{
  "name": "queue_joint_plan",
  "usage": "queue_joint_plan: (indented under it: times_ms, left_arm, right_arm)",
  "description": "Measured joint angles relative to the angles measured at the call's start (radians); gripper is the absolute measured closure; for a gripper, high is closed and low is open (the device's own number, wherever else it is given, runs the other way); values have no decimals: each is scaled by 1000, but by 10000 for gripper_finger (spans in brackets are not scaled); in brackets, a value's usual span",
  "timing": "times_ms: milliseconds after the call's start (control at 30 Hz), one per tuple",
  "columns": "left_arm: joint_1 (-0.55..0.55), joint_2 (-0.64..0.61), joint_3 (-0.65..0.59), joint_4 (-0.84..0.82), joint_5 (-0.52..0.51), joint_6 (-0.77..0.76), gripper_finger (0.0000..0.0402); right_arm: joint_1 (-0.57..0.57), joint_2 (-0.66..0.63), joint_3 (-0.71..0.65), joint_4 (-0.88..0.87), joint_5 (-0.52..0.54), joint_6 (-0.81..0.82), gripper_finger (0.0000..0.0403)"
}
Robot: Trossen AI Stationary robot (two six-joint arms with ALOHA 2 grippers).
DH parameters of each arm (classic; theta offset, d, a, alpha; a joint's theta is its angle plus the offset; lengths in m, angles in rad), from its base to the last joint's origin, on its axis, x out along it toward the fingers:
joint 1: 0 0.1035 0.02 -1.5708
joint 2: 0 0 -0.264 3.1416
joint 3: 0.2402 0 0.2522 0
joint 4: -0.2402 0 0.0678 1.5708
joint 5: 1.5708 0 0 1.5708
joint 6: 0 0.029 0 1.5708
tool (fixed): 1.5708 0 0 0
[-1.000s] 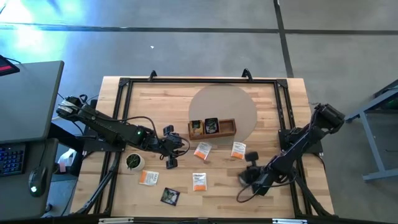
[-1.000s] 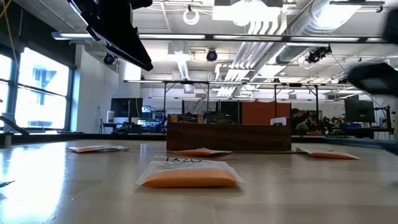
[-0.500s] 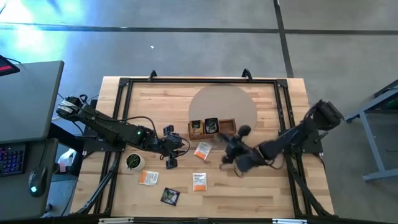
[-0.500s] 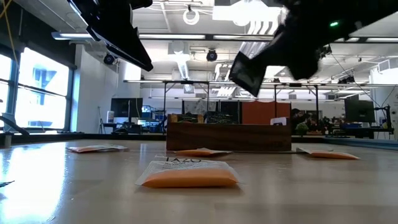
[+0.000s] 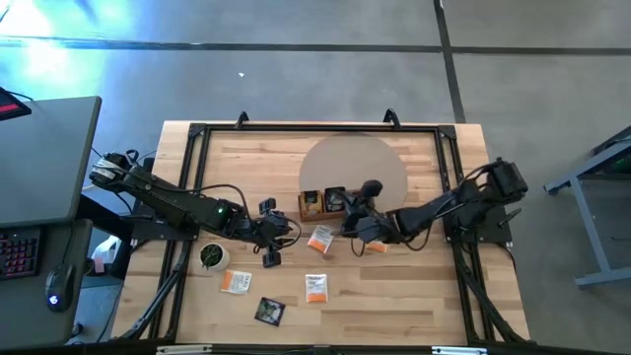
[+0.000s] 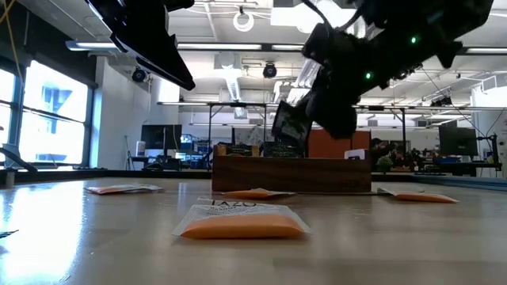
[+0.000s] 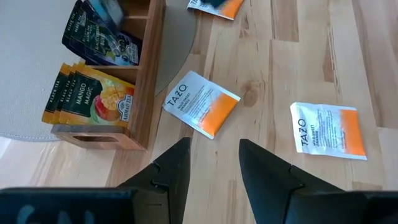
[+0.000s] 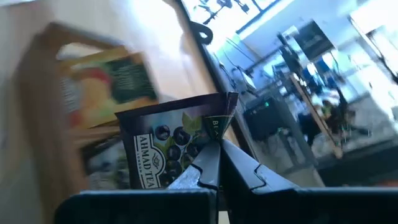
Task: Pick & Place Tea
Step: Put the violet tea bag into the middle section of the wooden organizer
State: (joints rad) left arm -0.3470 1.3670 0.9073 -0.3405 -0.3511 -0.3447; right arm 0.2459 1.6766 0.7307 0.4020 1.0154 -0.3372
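Now that the right gripper (image 5: 347, 219) has swung from the tabletop's front right part to the wooden tray (image 5: 363, 205), its fingers clamp a black tea packet (image 8: 177, 146) above the compartments, while the left gripper (image 7: 211, 163) waits, fingers apart.

Right tool (image 5: 347, 219), pinching a black tea packet (image 8: 171, 152), now sits over the wooden tray (image 5: 335, 204), having swung in from the tabletop's front right part.

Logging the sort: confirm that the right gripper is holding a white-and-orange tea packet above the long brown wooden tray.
Wrong colour. The right gripper is shut on a black tea packet, as the right wrist view shows; the high view places it above the long brown wooden tray.
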Motion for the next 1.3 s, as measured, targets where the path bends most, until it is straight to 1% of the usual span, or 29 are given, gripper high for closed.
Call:
queue_joint_plan:
  times_ms: [100, 200, 333, 433, 500, 567, 667, 800, 867, 967, 1033, 1067, 1200, 1300]
  left_arm:
    - [0, 0, 0, 0, 0, 0, 266]
    - [0, 0, 0, 0, 0, 0, 266]
    - [0, 0, 0, 0, 0, 0, 266]
    - [0, 0, 0, 0, 0, 0, 266]
    - [0, 0, 0, 0, 0, 0, 266]
    - [0, 0, 0, 0, 0, 0, 266]
    - [0, 0, 0, 0, 1, 0, 266]
    - [0, 0, 0, 0, 1, 0, 266]
    - [0, 0, 0, 0, 1, 0, 266]
    - [0, 0, 0, -3, 9, 0, 266]
    - [0, 0, 0, -3, 52, -1, 266]
    - [0, 0, 0, -3, 83, -1, 266]
    - [0, 0, 0, -2, 258, -15, 266]
    - [0, 18, 0, 2, 362, -23, 266]
  right_arm:
    - [0, 69, 0, 55, 3, -81, 402]
    - [0, 114, 0, 68, 35, -98, 401]
    - [-5, 137, 0, 69, 27, -87, 402]
    - [-11, 138, 1, 72, -21, -109, 398]
    - [-19, 138, 2, 70, -59, -113, 389]
    - [-33, 138, 2, 66, -73, -93, 377]
    - [-50, 138, 2, 64, -69, -68, 355]
    - [-58, 138, 2, 67, -78, -75, 324]
    - [-56, 138, 2, 80, -65, -93, 310]
    - [-31, 137, 2, 145, -15, -113, 292]
    - [-9, 137, 2, 217, -5, -113, 284]
    - [3, 137, 2, 257, -18, -112, 281]
    - [35, 137, 2, 421, -160, -187, 277]
    - [52, 136, 2, 518, -213, -255, 280]
